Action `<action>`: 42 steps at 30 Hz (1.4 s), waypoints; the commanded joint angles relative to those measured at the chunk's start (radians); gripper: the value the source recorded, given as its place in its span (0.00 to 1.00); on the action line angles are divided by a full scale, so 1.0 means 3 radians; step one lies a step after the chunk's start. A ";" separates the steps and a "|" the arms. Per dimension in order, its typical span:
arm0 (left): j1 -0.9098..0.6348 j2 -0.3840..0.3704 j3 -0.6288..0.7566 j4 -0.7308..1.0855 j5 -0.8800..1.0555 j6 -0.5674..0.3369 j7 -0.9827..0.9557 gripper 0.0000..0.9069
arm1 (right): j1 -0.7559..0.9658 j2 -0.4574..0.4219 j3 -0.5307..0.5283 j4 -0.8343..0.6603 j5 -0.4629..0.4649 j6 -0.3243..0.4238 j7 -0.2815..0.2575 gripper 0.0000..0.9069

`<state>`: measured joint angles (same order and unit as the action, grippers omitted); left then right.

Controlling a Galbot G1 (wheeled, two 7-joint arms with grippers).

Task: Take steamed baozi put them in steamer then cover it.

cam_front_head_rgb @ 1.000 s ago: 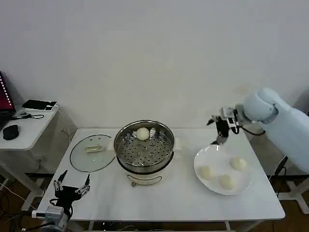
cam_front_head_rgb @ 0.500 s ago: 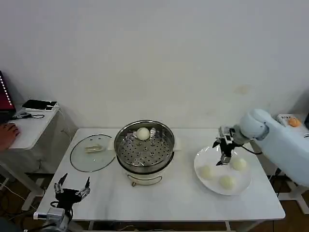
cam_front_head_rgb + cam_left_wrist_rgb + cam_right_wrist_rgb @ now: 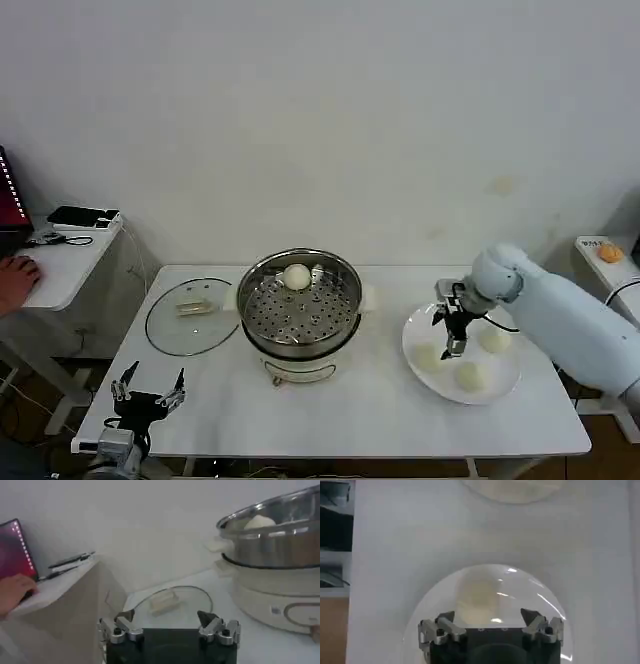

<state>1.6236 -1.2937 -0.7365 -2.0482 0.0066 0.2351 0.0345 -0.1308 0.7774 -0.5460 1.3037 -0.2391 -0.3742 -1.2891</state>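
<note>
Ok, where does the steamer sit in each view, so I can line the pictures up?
Head view: the steamer stands mid-table, with one baozi on its tray.
Left wrist view: it rises beyond the left gripper, past the glass lid.
Right wrist view: this camera faces down on the plate instead.
Shared landmark: the white table; the glass lid beside the steamer ties the head and left wrist views.

Steamer [image 3: 299, 305] at table [image 3: 340, 415] centre, one baozi [image 3: 296, 276] in it at far side. Glass lid [image 3: 190, 316] flat on table just left of steamer. Plate [image 3: 461, 352] right of steamer, three baozi on it: left [image 3: 427, 356], near [image 3: 468, 375], far right [image 3: 495, 339]. Right gripper [image 3: 453, 338] over plate's left part, between left and far-right baozi. Left gripper [image 3: 148, 391] low at table's near-left corner. Side desk [image 3: 55, 262] far left.
</note>
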 commanded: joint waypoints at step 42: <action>-0.0033 -0.0003 0.0001 0.0137 0.0009 -0.0003 0.0001 1.00 | -0.0139 0.0416 0.0003 -0.0521 -0.0401 0.0233 0.0033 1.00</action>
<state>1.6144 -1.2960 -0.7360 -2.0077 0.0088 0.2340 0.0346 -0.1721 0.8991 -0.5456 1.1545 -0.3546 -0.3073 -1.2815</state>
